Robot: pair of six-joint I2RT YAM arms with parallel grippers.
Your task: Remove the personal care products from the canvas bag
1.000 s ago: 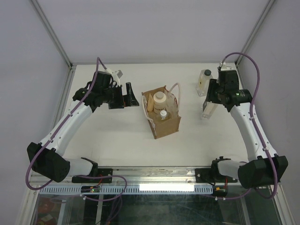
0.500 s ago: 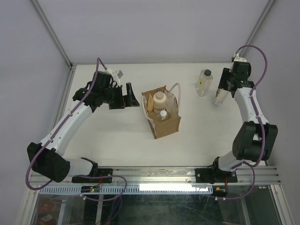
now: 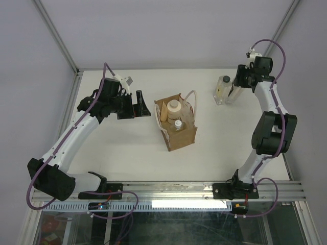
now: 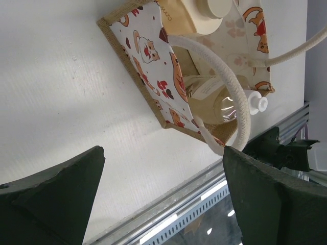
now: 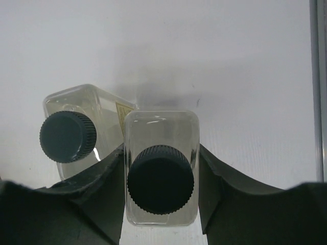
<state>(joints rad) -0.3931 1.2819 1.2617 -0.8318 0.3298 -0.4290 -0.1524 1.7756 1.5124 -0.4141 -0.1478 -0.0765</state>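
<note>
The bench (image 3: 117, 145) carries the bag (image 3: 181, 137) at its middle. The top view shows the whitish bottle (image 3: 173, 108) and a smaller white-capped bottle (image 3: 178, 124) inside it, the left tool (image 3: 141, 104) near its left side and the right tool (image 3: 239, 82) well apart at the back right. Only the left wrist view shows the left tool's fingers (image 4: 56, 189) spread wide and empty before the bag's patterned panel. Only the right wrist view shows the right tool clamped on a black-capped clear bottle (image 5: 161, 176), with a second clear bottle (image 5: 76, 135) just beside it.

Work cell — our surroundings.
We note a white table top (image 3: 117, 148), pale grey walls (image 3: 163, 30) on three sides, two metal corner posts (image 3: 56, 37), a metal rail (image 3: 168, 190) along the near edge — one bright strip (image 3: 181, 203) beneath.
</note>
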